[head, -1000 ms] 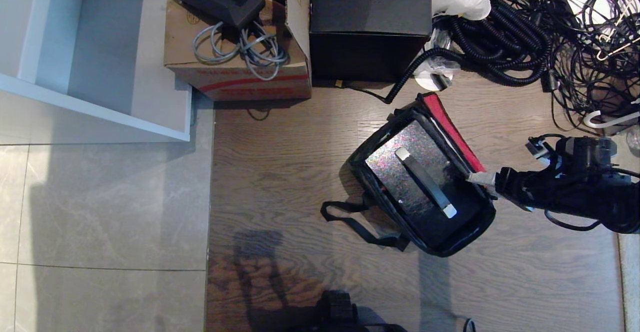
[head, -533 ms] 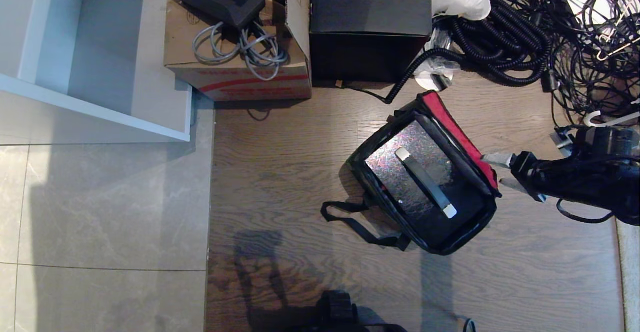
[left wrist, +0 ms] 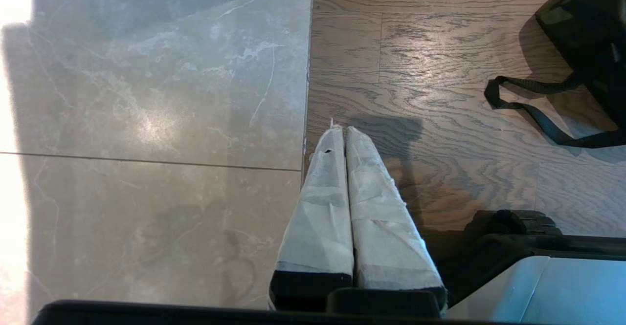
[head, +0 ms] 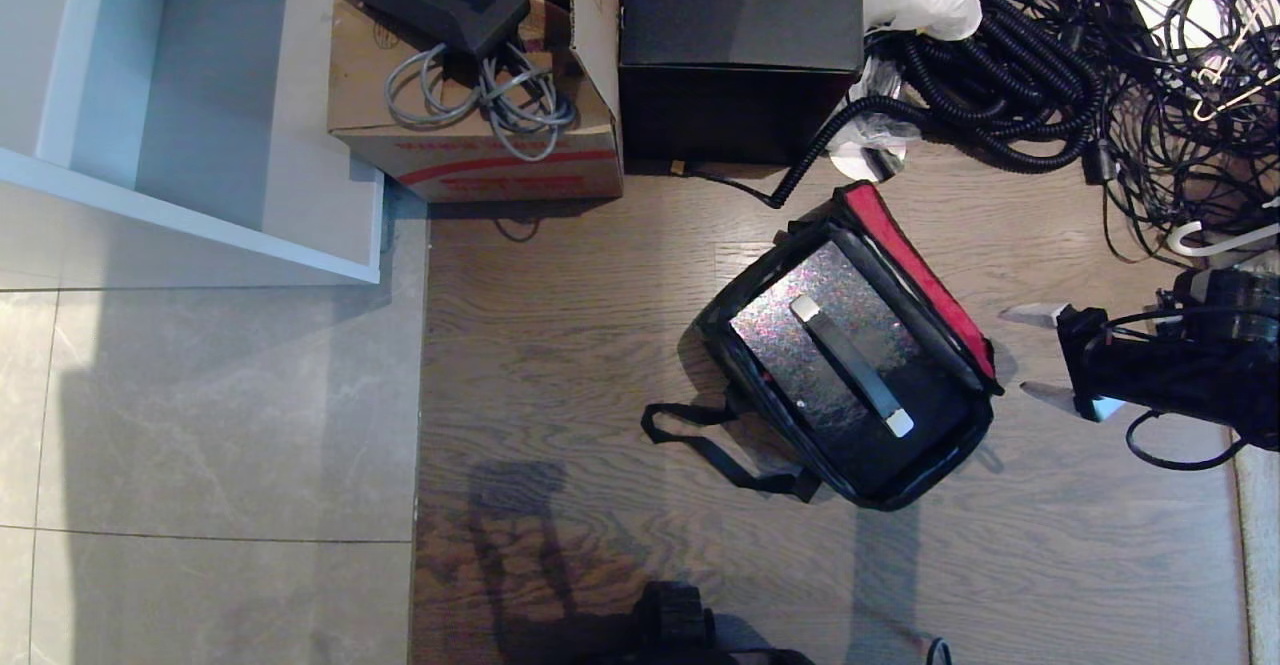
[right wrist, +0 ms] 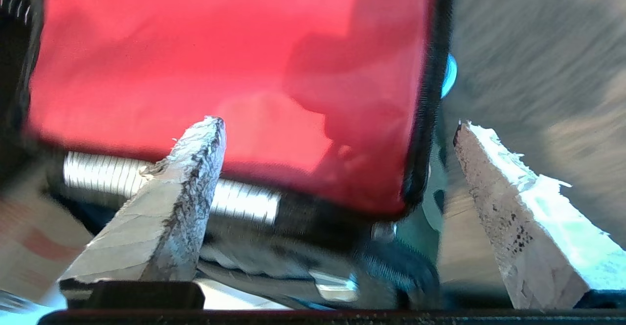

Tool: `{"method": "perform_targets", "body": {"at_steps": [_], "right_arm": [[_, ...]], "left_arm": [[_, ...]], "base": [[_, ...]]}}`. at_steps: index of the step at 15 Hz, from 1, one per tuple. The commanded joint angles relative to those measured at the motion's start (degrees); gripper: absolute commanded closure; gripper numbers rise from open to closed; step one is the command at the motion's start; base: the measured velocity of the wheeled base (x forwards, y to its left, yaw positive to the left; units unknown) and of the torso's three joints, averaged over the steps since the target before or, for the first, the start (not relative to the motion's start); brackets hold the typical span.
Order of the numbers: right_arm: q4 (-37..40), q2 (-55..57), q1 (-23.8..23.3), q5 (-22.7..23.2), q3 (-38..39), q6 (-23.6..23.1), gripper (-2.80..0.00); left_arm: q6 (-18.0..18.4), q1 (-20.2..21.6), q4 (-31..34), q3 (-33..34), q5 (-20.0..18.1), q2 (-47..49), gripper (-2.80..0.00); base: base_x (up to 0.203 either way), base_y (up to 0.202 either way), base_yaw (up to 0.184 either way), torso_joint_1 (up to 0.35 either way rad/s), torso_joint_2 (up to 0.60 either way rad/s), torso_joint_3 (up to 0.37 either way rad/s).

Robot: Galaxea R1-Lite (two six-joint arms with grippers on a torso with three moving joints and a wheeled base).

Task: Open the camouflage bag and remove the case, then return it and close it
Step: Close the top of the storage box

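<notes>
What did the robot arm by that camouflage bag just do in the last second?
The right gripper let go of the bag's red-lined lid, opened and drew back clear of the camouflage bag. The lid stayed open, the case stayed inside, and the left gripper stayed shut, parked over the floor.

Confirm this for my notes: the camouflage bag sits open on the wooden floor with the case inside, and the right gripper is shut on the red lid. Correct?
Not quite. The right gripper is open and clear of the red lid, holding nothing; the head view shows its fingers spread beside the bag. The rest holds: the camouflage bag sits open on the wooden floor with the case inside.
</notes>
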Motion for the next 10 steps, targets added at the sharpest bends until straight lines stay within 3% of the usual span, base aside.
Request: {"method": "perform_targets", "body": {"at_steps": [1,7,10], "right_arm": [[-0.2,6.2,-0.1,1.1,-2.9,5.7,-2.8],[-0.3,13.8,-0.7,1.9,-10.9,13.4,-2.8],[-1.5,15.3,-1.2,4.9,-13.9,17.7,-2.8]], "left_arm": [[0.0,0.0,0.0,0.0,0.0,0.0,0.0],[0.0,0.0,0.0,0.0,0.0,0.0,0.0],[0.0,0.0,0.0,0.0,0.0,0.0,0.0]], "base": [[0.0,0.0,0.0,0.0,0.0,0.0],[0.0,0.0,0.0,0.0,0.0,0.0],[0.0,0.0,0.0,0.0,0.0,0.0]]}}
